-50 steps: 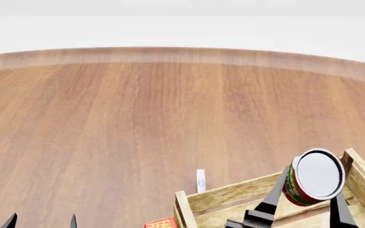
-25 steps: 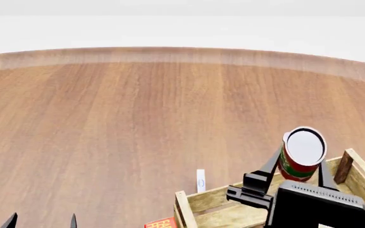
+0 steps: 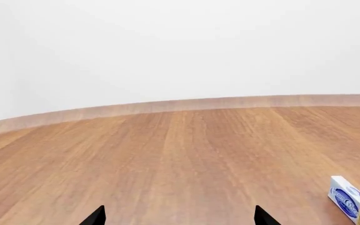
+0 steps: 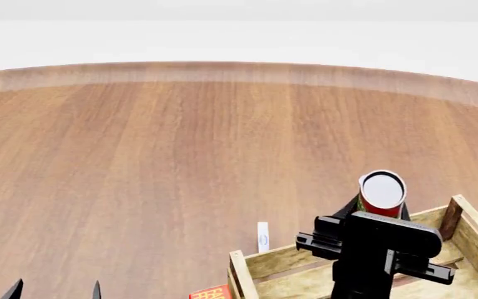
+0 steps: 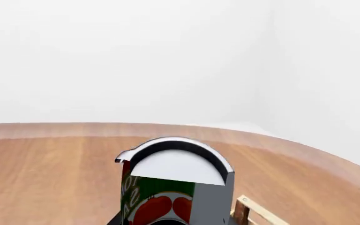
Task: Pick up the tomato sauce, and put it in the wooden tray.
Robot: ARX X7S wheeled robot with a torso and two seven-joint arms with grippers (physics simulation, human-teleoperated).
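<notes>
The tomato sauce (image 4: 382,192) is a small tin with a red-and-green label and a silver top. My right gripper (image 4: 382,208) is shut on it and holds it in the air above the back wall of the wooden tray (image 4: 305,254). From the right wrist the tin (image 5: 167,187) fills the lower middle, with a grey finger (image 5: 211,201) against its side and a tray corner (image 5: 245,211) beside it. My left gripper (image 3: 178,216) stands open over bare table; only its two black fingertips (image 4: 15,289) show at the head view's lower left.
A small white-and-blue box (image 4: 262,237) stands just behind the tray's back wall, also visible from the left wrist (image 3: 346,202). A red packet (image 4: 211,292) lies by the tray's left corner. The round wooden table (image 4: 181,156) stretches away to its far edge.
My right arm has reached forward and down, carrying the tin away and slightly left over the tray's back wall. The left arm has stayed still.
</notes>
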